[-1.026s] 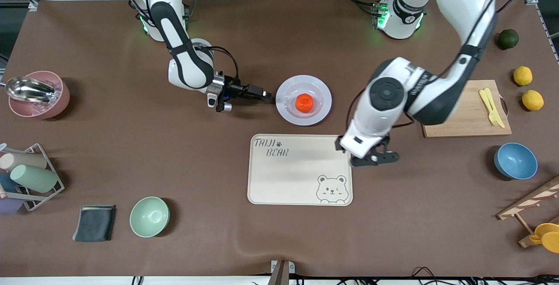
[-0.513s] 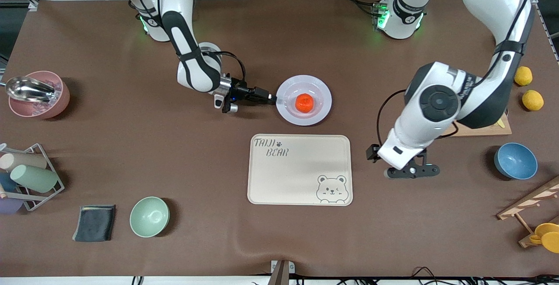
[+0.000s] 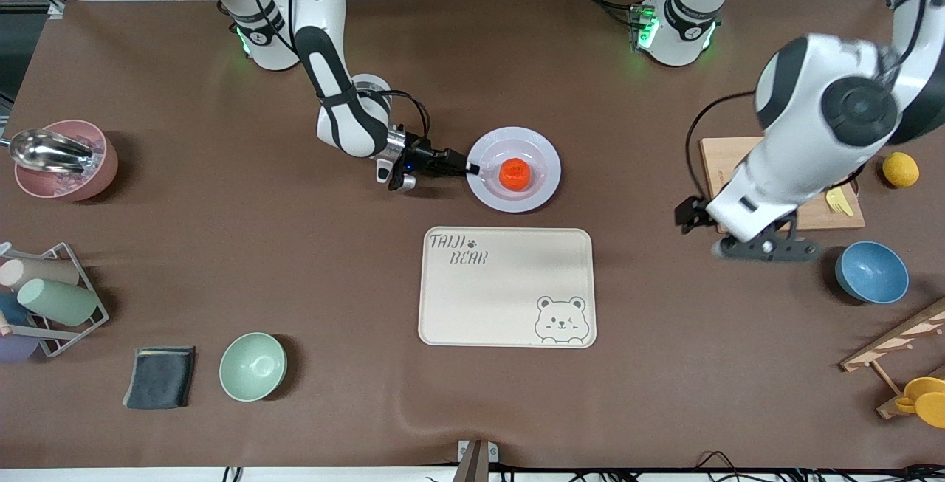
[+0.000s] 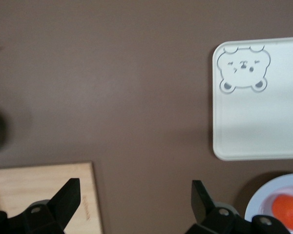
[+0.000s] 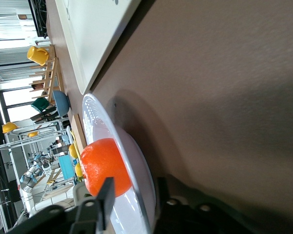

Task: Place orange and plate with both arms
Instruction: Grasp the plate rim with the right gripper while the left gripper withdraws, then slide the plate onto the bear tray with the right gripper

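The orange point(image 3: 514, 173) sits in the well of the white plate point(image 3: 543, 148) at mid-table, farther from the front camera than the bear-print tray point(image 3: 509, 290). My right gripper point(image 3: 472, 169) is low at the plate's rim on the side toward the right arm's end. In the right wrist view the right gripper point(image 5: 135, 187) is open, with one finger above the rim point(image 5: 95, 122) and one below it, the orange point(image 5: 105, 168) just past them. My left gripper point(image 3: 766, 249) is open and empty over bare table between the cutting board point(image 3: 712, 153) and the bear-print tray.
A lemon point(image 3: 901, 170) lies by the cutting board. A wooden rack point(image 3: 901, 349) stands at the left arm's end. A green bowl point(image 3: 252, 366), a dark cloth point(image 3: 159, 377), a cup rack point(image 3: 44, 297) and a pink bowl point(image 3: 63, 161) are at the right arm's end.
My left arm has swung away from the tray's edge toward its own end of the table. My right gripper has slid forward until its fingers straddle the plate's rim.
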You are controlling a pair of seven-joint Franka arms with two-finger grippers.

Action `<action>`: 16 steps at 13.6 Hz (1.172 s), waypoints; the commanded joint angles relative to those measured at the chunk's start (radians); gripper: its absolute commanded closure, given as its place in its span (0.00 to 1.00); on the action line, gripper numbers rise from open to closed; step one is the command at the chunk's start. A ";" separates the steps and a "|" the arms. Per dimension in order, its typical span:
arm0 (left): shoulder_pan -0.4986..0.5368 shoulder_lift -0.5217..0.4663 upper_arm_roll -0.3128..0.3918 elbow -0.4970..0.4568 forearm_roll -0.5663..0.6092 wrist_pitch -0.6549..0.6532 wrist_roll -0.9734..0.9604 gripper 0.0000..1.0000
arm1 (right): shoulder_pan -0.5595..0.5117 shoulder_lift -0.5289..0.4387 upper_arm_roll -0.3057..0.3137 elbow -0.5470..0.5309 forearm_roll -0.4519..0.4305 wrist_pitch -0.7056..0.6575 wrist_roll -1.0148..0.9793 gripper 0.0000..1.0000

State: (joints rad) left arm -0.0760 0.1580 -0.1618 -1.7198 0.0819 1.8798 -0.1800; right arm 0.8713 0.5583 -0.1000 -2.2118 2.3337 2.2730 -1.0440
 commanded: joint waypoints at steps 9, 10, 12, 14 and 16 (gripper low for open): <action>-0.031 -0.213 0.090 -0.021 -0.034 -0.277 0.059 0.00 | 0.011 -0.046 -0.010 0.018 0.108 0.022 -0.010 1.00; -0.033 -0.213 0.103 -0.003 -0.051 -0.297 0.059 0.00 | 0.011 -0.060 -0.010 0.020 0.125 0.022 -0.008 1.00; -0.047 -0.212 0.146 0.035 -0.079 -0.343 0.051 0.00 | 0.009 -0.103 -0.012 0.018 0.131 0.025 0.080 1.00; -0.050 -0.206 0.153 0.074 -0.077 -0.367 0.045 0.00 | 0.008 -0.123 -0.014 0.038 0.131 0.055 0.119 1.00; -0.050 -0.206 0.160 0.089 -0.070 -0.405 0.056 0.00 | -0.021 -0.114 -0.015 0.093 0.130 0.121 0.124 1.00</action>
State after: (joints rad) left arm -0.1110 -0.0509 -0.0196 -1.6635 0.0253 1.5246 -0.1453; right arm 0.8752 0.4626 -0.1156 -2.1489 2.4351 2.3506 -0.9327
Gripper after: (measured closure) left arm 0.000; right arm 0.956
